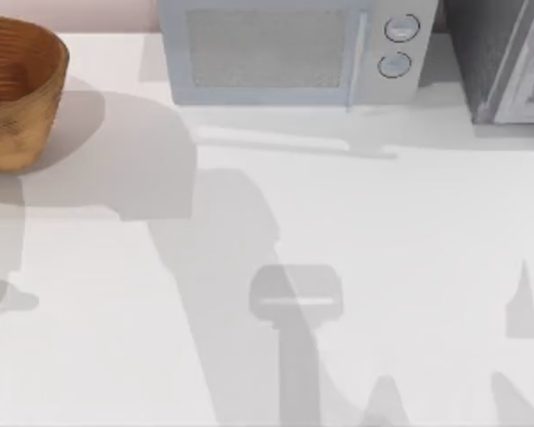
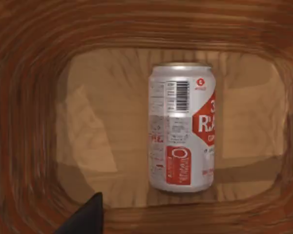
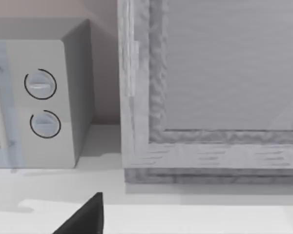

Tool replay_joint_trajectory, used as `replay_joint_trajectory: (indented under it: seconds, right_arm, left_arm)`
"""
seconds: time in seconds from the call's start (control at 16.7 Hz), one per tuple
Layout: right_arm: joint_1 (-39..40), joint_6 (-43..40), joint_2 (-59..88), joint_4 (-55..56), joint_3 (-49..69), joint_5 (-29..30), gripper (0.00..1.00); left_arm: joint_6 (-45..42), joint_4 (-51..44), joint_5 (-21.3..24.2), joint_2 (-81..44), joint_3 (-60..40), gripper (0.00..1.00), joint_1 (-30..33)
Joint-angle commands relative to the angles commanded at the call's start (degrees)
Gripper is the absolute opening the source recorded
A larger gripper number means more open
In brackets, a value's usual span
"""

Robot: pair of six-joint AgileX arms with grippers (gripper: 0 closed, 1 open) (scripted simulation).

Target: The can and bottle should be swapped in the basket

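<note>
The basket (image 1: pixel 18 98) sits at the desk's (image 1: pixel 276 222) far left corner, cut by the top view's left edge; the microwave (image 1: pixel 289 53) lines the far edge, a grey framed unit (image 1: pixel 507 58) at far right. The desk's middle is open. In the left wrist view the can (image 2: pixel 181 126) lies on the basket floor, directly below the left claw (image 2: pixel 85 217), with room all round; finger state cannot be told. The right claw (image 3: pixel 83 217) faces the grey framed unit, likewise undetermined.

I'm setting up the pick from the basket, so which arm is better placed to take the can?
Left, probably. Its wrist camera looks straight into the basket, with the can lying on the floor inside. The basket sits at the table's far left. The right wrist camera faces the grey framed unit, away from the basket.
</note>
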State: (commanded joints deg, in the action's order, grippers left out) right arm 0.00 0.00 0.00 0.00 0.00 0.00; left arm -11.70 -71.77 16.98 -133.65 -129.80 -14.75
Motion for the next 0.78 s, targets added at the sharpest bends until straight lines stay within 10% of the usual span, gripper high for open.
replay_joint_trajectory:
  seconds: [0.78]
  right_arm:
    - [0.0,0.0,0.0,0.0,0.0,0.0,1.0]
  left_arm:
    - [-1.85,-6.78,0.13,-13.75,-13.78,1.0,0.53]
